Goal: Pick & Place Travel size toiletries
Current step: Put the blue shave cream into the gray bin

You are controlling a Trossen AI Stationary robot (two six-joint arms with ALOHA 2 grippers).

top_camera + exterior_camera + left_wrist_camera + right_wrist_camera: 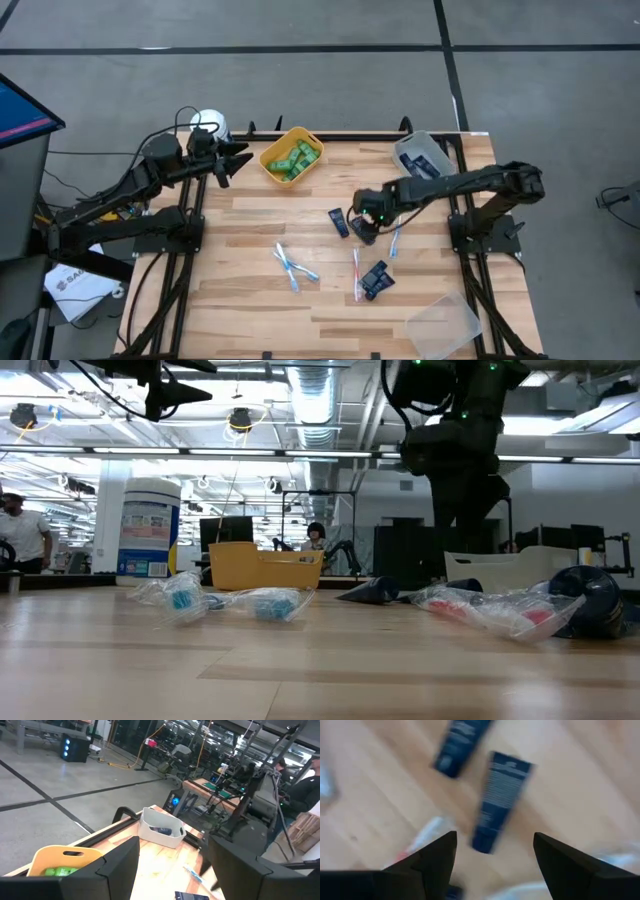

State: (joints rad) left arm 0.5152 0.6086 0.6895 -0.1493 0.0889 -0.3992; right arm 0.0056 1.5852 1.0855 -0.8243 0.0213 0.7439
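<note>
Two dark navy tubes (pixel 500 800) (pixel 461 745) lie flat on the wooden table near its middle. My right gripper (pixel 495 855) hangs open above them, pointing steeply down, also seen in the high view (pixel 368 224). Two more navy tubes lie nearer the front. White toothbrushes in clear wrappers lie flat on the table (pixel 291 265) (pixel 355 272) (pixel 395 240). Green bottles (pixel 293 160) fill the yellow bin (pixel 275 150). My left gripper (pixel 238 160) waits open and level, raised at the far left beside that bin.
A grey bin (pixel 422 155) with two navy tubes inside stands at the far right. A clear bin (pixel 445 325) sits at the near right corner. A large white-lidded canister (pixel 210 125) stands behind the left arm. People show in the room beyond the table.
</note>
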